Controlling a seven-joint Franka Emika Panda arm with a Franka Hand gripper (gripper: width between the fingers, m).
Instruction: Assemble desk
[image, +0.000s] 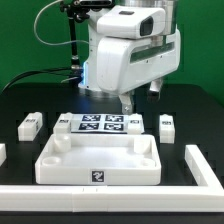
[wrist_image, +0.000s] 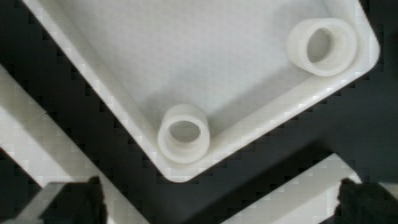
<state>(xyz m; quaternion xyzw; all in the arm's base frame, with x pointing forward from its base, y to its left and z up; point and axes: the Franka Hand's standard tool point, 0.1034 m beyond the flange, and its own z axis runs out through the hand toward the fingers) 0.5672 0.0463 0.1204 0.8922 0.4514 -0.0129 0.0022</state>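
Gripper released, empty, hovers above desk tabletop near marker board; corner sockets visible.

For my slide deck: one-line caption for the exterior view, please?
Open hand hangs near the rimmed desk tabletop, loose legs either side of the marker board.

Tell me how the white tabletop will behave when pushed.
The tabletop probably slides rather than tips: it lies flat, wide and low. Its raised rim and moulded plastic look suggest stiffness. The smooth surface may be slippery to pinch.
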